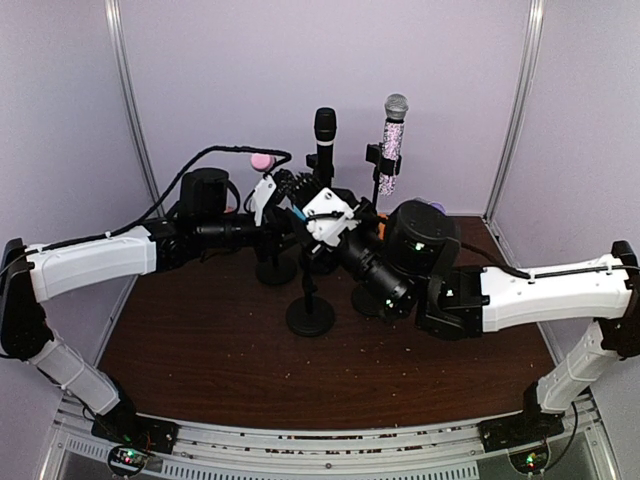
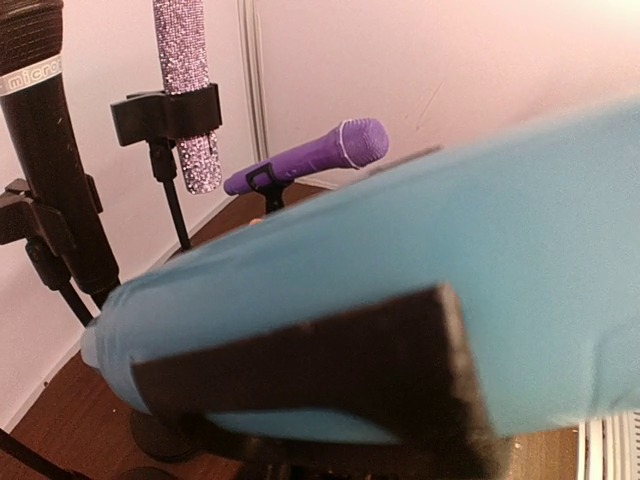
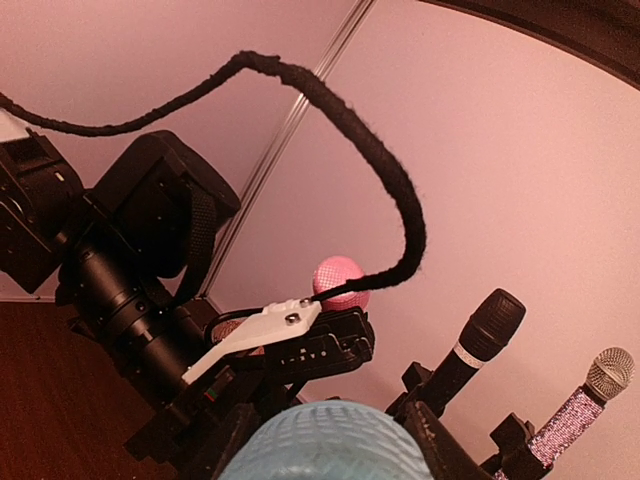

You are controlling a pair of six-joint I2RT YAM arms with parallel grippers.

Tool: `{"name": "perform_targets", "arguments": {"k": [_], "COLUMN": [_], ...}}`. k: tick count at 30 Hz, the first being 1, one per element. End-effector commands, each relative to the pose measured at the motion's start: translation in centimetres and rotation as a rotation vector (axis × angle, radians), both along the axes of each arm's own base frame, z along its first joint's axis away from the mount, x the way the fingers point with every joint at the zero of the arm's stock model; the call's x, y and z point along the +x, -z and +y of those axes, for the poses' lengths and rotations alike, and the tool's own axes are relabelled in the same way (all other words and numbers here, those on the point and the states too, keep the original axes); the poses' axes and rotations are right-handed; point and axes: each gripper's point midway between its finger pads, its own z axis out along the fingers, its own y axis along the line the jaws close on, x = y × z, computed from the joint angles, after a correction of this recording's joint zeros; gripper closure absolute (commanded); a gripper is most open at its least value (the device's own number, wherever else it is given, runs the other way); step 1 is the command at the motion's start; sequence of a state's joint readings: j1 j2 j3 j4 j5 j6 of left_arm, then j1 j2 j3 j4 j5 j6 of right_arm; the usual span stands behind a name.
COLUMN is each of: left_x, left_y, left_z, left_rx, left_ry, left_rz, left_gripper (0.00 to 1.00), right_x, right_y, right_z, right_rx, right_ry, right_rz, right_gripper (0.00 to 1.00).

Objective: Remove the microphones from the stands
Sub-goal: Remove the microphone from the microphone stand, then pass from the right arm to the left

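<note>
With the left gripper (image 1: 283,203), clamps narrowly on the body of the blue microphone (image 2: 450,250), just in front of the black microphone (image 1: 325,130), seemingly to draw it clear of its stand (image 1: 310,315); the right gripper (image 1: 330,222) grips its head.
</note>
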State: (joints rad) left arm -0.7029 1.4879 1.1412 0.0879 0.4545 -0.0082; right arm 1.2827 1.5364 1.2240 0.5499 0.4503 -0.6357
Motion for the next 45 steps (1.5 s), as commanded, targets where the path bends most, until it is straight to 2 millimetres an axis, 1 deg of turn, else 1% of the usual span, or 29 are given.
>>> {"name": "perform_targets", "arguments": {"k": [1,8,15,28,34,37,40,41,43,44,45], "left_x": [3.7,3.9,4.3,5.2,5.5,5.3,4.7,4.4,3.6,3.3,3.0], "left_y": [-0.3,0.0,0.4,0.7,0.8,0.8,0.5,0.3,0.1,-0.1,-0.2], "left_z": [3.2,3.6,3.8,3.8,3.9,3.8,3.4,3.3,3.1,3.1,3.2], "left_rx": [0.02,0.039,0.055,0.072,0.083,0.08,0.071,0.066,0.069,0.071,0.075], "left_ry": [-0.226,-0.247,-0.268,-0.301,-0.312,-0.3,-0.26,-0.245,-0.202,-0.192,-0.182], "left_rz": [-0.003,-0.016,-0.018,0.0,-0.01,-0.011,-0.014,-0.015,-0.017,-0.019,-0.022], "left_gripper": [1.0,1.0,1.0,1.0,1.0,1.0,1.0,0.9,0.48,0.31,0.24], "right_x": [-3.8,-5.9,-7.6,-9.2,-10.0,-10.6,-10.6,-10.5,-10.3,-10.2,-10.2], "right_y": [-4.3,-5.4,-6.2,-8.5,-9.0,-9.3,-9.3,-9.1,-8.8,-8.6,-8.5], "right_z": [-1.6,-2.0,-2.6,-4.8,-5.5,-5.9,-6.3,-6.4,-6.6,-6.7,-6.7], "right_rx": [0.138,0.135,0.138,0.208,0.219,0.223,0.227,0.227,0.234,0.24,0.242], "right_ry": [-0.071,-0.064,-0.074,-0.119,-0.139,-0.145,-0.14,-0.137,-0.128,-0.123,-0.119], "right_rz": [-0.045,-0.086,-0.091,-0.079,-0.074,-0.071,-0.055,-0.046,-0.03,-0.022,-0.016], "right_gripper": [0.93,0.99,1.0,1.0,1.0,1.0,1.0,1.0,1.0,1.0,1.0]}}
